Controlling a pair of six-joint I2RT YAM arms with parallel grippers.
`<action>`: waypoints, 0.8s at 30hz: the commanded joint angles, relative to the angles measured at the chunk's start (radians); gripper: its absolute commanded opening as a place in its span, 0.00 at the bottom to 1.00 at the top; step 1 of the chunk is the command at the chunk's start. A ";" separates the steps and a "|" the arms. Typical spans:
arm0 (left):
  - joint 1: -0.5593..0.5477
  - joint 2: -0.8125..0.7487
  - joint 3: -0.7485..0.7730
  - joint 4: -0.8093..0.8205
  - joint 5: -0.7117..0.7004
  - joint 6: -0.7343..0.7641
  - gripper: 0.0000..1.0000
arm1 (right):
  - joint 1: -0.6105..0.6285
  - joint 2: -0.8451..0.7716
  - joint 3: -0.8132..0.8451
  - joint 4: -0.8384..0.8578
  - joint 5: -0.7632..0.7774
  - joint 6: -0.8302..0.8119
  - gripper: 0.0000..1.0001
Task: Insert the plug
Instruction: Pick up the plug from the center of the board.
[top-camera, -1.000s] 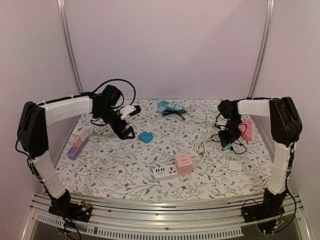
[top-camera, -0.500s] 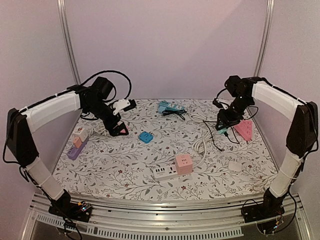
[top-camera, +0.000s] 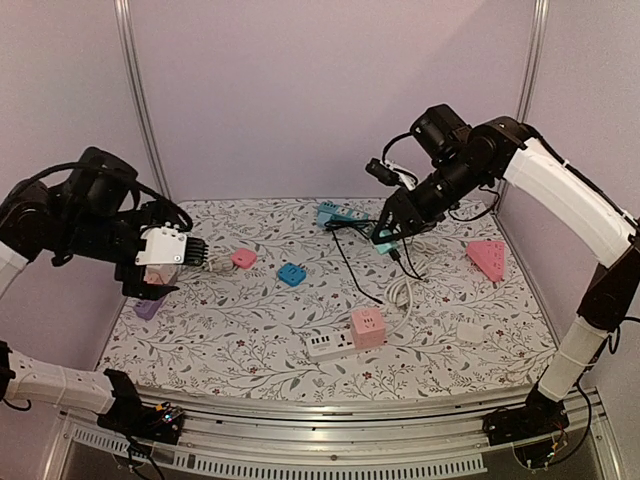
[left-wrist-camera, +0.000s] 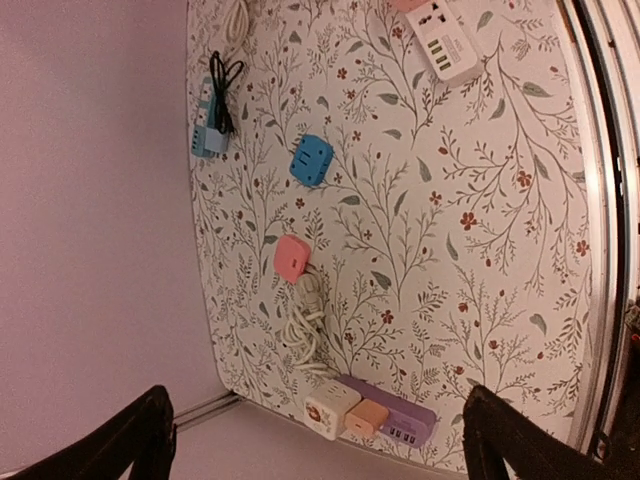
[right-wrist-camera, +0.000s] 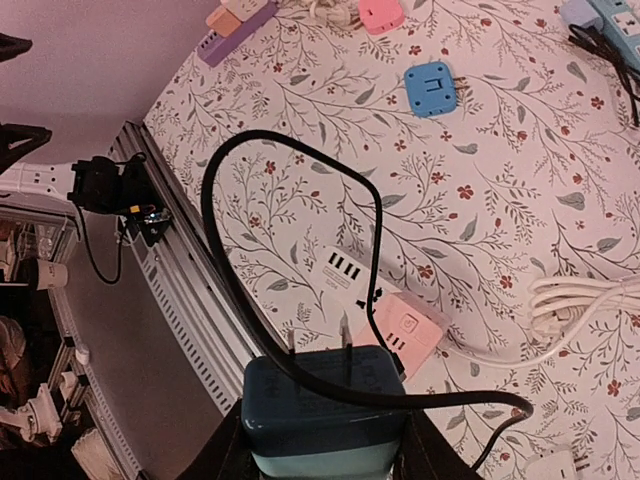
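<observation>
currently teal plug (right-wrist-camera: 322, 405) gripped in right end effector (right-wrist-camera: 322, 455), above table (top-camera: 250, 330); left end effector (left-wrist-camera: 322, 440) spread, empty.

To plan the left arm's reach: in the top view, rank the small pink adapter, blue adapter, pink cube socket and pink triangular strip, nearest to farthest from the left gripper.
From the left gripper:
1. small pink adapter, just to its right.
2. blue adapter, farther right.
3. pink cube socket, front centre.
4. pink triangular strip, far right side.
</observation>
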 joint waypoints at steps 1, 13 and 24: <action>-0.127 -0.152 -0.002 0.028 -0.024 0.281 0.99 | 0.100 0.047 0.063 0.127 -0.131 0.109 0.00; -0.347 -0.143 -0.211 0.438 0.109 0.647 1.00 | 0.341 0.167 0.166 0.209 -0.101 0.126 0.00; -0.454 -0.065 -0.251 0.510 0.179 0.511 0.99 | 0.403 0.250 0.221 0.210 -0.134 0.031 0.00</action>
